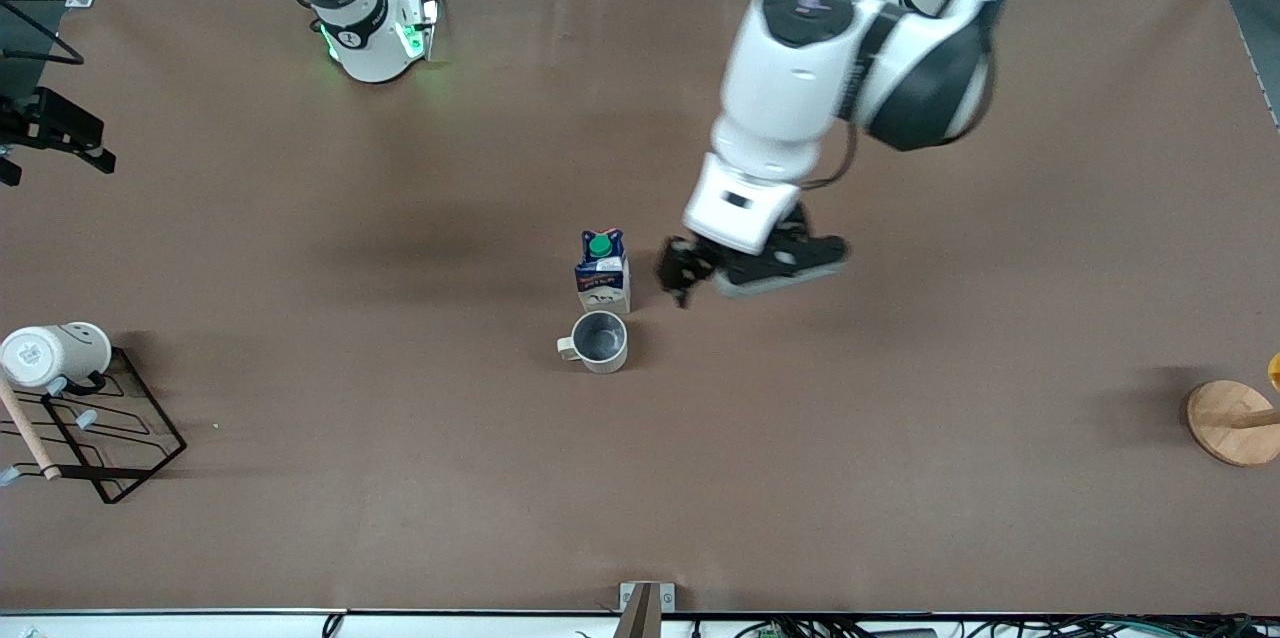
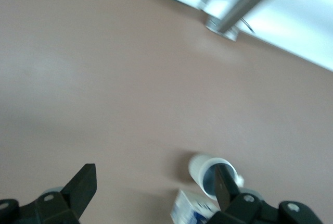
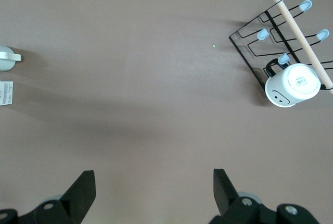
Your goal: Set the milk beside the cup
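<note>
Item one, the cup (image 1: pixel 600 341): I am seeing a small grey-beige mug standing upright near the middle of the table (image 1: pixel 300 218), mouth up, grey inside, nothing showing in it. Its pale handle is pointing toward the right arm's end of the table.

Item two, the milk (image 1: pixel 603 273): I am seeing a small gable-top carton standing upright just beside the cup, farther from the front camera than it, the two very close; whether they are touching I cannot tell. It is showing a dark blue top, white lower panels with dark print, and a round green cap, shut, on the gable. Nothing is gripping it.

Item three, the white mug (image 1: pixel 52 354): it is hanging on its side on a black wire rack (image 1: pixel 120 438) at the right arm's end of the table, with a face printed on its side. A wooden rod (image 1: pixel 25 433) is lying across the rack.

Item four, a round wooden base (image 1: pixel 1232 421): it is sitting at the left arm's end of the table.

Left gripper (image 1: pixel 684 278): I am holding it over the table just beside the milk, toward the left arm's end, fingers spread apart and grasping nothing.

Right gripper (image 3: pixel 153 193): I am keeping this arm waiting, fingers spread wide over bare table, grasping nothing.
</note>
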Robot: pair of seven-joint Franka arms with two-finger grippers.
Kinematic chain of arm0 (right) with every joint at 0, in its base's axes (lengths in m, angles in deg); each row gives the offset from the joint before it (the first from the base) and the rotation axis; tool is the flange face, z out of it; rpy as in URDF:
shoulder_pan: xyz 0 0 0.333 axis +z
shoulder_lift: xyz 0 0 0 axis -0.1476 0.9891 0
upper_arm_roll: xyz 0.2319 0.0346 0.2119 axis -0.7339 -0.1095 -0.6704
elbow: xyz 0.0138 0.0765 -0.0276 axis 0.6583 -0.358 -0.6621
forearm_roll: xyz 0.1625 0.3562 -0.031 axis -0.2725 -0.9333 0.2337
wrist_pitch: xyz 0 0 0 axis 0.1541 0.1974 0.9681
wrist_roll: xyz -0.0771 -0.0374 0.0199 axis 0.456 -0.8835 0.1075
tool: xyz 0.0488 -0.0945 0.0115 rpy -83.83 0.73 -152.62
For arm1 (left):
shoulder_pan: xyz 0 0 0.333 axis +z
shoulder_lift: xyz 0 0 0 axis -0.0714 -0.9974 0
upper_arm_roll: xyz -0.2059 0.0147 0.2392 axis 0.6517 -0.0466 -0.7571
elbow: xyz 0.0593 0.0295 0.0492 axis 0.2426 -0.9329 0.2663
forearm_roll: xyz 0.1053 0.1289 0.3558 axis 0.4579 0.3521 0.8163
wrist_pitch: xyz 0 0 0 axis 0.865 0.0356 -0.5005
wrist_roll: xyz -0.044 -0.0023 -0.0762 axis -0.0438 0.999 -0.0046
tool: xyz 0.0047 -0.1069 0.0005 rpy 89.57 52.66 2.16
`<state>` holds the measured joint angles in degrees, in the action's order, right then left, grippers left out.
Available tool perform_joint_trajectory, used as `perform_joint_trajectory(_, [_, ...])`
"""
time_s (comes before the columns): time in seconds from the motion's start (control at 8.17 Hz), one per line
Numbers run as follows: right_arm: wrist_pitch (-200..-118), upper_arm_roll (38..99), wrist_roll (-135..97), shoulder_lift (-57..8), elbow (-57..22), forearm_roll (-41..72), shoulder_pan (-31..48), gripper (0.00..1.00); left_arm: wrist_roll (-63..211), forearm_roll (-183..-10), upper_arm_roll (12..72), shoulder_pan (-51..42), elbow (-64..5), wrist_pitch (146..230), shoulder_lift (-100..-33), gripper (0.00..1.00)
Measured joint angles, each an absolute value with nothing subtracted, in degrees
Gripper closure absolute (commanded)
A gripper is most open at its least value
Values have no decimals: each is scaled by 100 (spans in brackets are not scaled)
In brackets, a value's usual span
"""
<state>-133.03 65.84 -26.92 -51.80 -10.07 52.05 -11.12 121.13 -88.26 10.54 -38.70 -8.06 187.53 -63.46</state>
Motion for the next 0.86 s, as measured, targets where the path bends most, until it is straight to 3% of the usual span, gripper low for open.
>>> perform_joint_trajectory(0.37, [-13133, 6582, -1957, -5179, -979, 5205, -1087, 0, 11423, -8815, 1293, -2492, -825, 18210, -5865, 0])
perform_joint_trajectory(0.61, [-13094, 6580, -1902, -5179, -975, 5205, -1057, 0, 10330, -8809, 2568, -829, -832, 17826, -5691, 0])
perform_joint_trajectory(0.86, [-13067, 6580, -1898, -5179, -973, 5205, -1045, 0, 8980, -8807, 2924, -60, -877, 17284, -5463, 0])
